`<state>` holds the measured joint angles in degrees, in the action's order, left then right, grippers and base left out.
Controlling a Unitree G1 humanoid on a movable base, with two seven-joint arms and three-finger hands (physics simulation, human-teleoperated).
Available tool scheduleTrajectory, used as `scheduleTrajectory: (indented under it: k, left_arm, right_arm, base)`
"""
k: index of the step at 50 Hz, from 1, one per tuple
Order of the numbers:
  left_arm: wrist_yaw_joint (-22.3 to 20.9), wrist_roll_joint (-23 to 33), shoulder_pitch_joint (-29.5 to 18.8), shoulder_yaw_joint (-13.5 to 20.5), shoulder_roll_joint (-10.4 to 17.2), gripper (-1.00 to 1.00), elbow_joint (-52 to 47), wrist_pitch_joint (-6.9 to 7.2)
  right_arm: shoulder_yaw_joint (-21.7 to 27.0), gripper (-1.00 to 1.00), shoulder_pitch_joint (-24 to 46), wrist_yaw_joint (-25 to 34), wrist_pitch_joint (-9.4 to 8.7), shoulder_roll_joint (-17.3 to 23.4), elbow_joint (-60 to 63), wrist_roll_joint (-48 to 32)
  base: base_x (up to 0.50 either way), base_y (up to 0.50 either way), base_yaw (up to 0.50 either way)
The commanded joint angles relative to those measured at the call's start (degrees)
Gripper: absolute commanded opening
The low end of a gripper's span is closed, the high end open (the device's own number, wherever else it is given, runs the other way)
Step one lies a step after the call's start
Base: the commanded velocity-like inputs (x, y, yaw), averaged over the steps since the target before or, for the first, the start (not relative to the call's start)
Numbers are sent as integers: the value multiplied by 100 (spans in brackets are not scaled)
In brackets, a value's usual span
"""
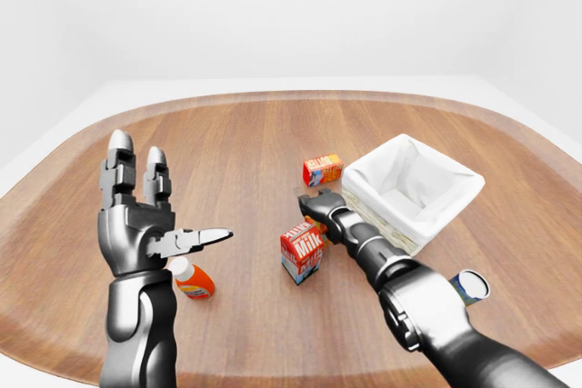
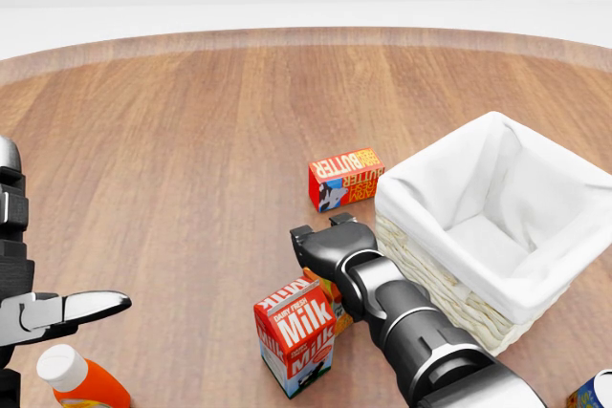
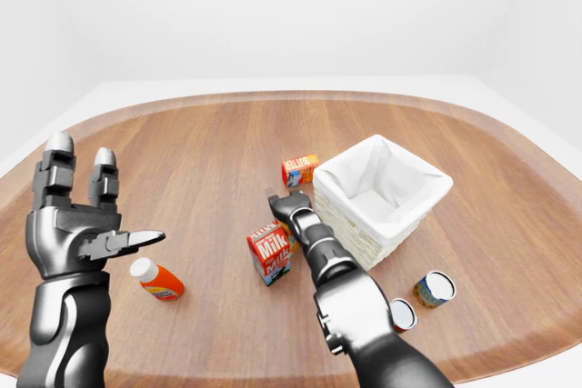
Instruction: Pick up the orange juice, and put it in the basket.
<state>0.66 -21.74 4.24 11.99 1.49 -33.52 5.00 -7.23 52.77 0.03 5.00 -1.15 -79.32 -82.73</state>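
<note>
Between the milk carton [image 2: 295, 333] and the wicker basket [image 2: 435, 279], my right hand [image 2: 330, 247] sits low over the wooden table [image 2: 191, 140], fingers curled shut on the orange juice carton [image 2: 337, 305], of which only an orange sliver shows beneath my wrist. Just above, in the head view, lies the butter box [image 2: 346, 178]. My left hand [image 1: 136, 215] is raised well to the left, fingers spread open, with an orange bottle [image 1: 193, 281] lying below it. Two cans [image 3: 435, 288] rest right of my arm.
</note>
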Motion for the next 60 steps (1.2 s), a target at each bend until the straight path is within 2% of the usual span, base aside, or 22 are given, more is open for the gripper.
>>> scheduleTrajectory:
  k: [1, 60]
  left_arm:
    - [-3, -2, -12, 6, 3, 100, 11, 0]
    - [6, 8, -3, -17, -7, 100, -4, 0]
  right_arm:
    - [-14, -100, -45, -335, 0, 76, -8, -276]
    - [-40, -100, 277, 44, 0, 178, 48, -152]
  base:
    - [0, 0, 0]
    - [0, 0, 0]
